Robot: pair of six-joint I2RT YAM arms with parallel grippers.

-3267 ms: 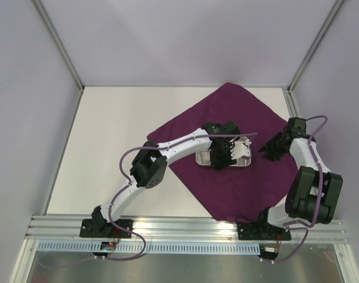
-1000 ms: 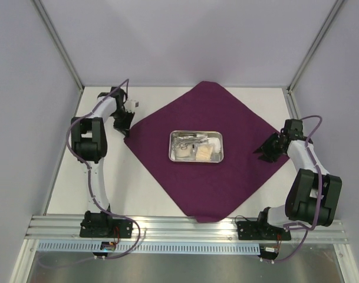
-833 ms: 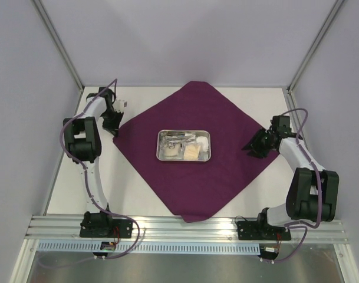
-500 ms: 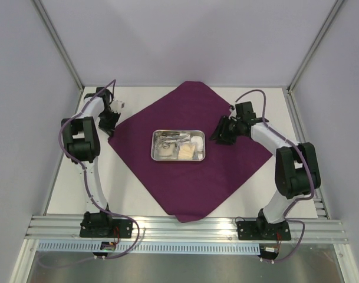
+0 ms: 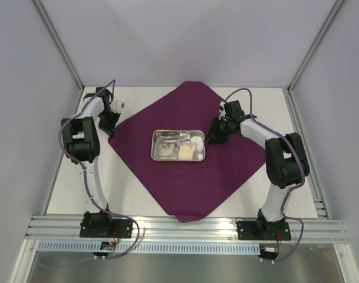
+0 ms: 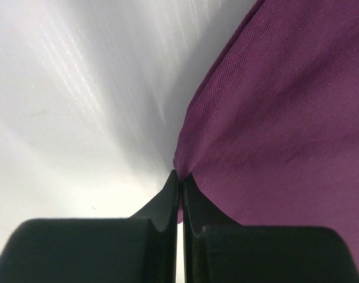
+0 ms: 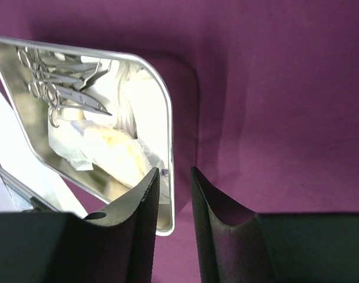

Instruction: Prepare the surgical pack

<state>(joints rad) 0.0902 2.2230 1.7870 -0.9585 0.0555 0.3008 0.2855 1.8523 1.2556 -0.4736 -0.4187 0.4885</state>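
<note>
The dark purple cloth (image 5: 226, 171) lies spread as a diamond on the white table. The steel tray (image 5: 167, 160) sits on its middle, holding white gauze pads (image 5: 197, 142) and steel clamps (image 5: 170, 137). My left gripper (image 5: 110, 125) is at the cloth's left corner. The left wrist view shows that gripper (image 6: 180, 180) shut on the cloth (image 6: 273, 118) corner. My right gripper (image 5: 211, 138) is at the tray's right end. In the right wrist view it (image 7: 173, 174) stands open astride the tray's rim (image 7: 170, 135), one finger inside by the gauze (image 7: 108, 141), the other outside.
White tabletop (image 5: 138, 194) shows around the cloth. Metal frame posts (image 5: 58, 47) rise at the back corners before pale walls. An aluminium rail (image 5: 185, 227) with both arm bases runs along the near edge.
The cloth and tray have slid left with the left gripper holding the corner. My right arm moved left to the tray's right end.
</note>
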